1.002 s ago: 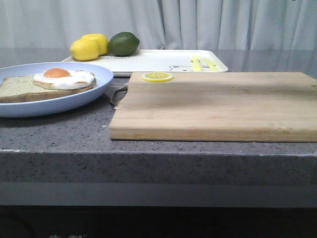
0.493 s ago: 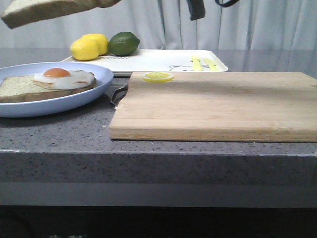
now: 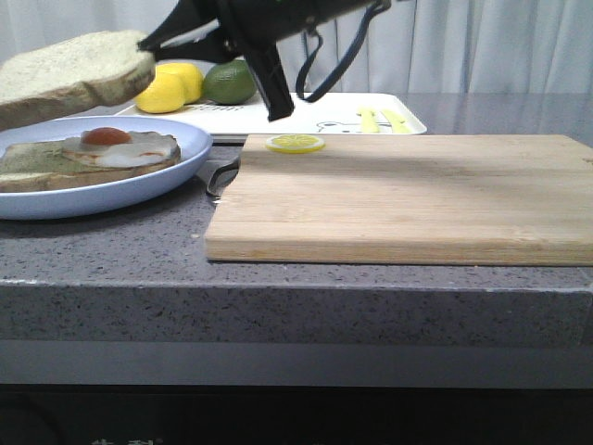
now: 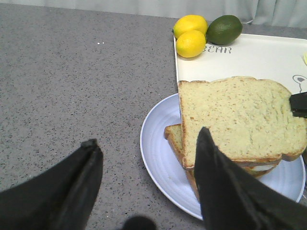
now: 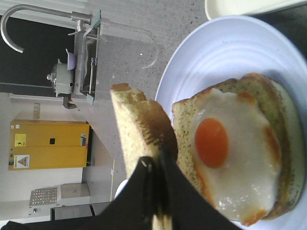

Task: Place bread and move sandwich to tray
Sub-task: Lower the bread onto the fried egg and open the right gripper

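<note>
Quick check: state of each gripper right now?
Left gripper: open, holding nothing.
Right gripper: shut on the bread, above the plate.

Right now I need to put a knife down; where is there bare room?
The cutting board is bare except a lemon slice at its back left corner. The blue plate side is crowded: egg toast, held bread above.
</note>
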`<state>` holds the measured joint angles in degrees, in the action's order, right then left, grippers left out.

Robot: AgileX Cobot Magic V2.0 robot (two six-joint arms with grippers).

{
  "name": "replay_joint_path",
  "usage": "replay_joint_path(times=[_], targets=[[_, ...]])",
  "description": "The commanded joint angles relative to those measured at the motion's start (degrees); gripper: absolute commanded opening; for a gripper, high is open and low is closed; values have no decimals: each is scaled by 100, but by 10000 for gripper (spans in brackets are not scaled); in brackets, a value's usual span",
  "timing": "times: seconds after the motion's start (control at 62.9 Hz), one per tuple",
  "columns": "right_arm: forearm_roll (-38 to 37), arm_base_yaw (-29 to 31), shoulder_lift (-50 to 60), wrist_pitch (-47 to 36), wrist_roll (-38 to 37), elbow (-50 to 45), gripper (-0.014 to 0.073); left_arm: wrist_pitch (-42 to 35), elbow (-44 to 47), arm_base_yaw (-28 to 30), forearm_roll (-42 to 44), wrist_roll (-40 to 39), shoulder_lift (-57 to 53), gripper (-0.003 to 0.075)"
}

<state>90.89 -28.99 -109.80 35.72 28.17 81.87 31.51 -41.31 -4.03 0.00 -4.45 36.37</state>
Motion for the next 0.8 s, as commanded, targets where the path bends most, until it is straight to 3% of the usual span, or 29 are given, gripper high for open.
replay_joint_path(times=[0.0,0.525,0.604,0.779], targets=[[346,7,229,78,29,235,-58,-446,-185,-30,-41,-65,40,419],[27,178,138,169,29,235,-36,-446,-185,-42,-41,-65,40,419],[10,198,138,245,29,235,15,-446,-185,-42,-41,-65,40,419],[10,198,138,363,29,235,237,-446,-185,-42,-41,-65,40,419]])
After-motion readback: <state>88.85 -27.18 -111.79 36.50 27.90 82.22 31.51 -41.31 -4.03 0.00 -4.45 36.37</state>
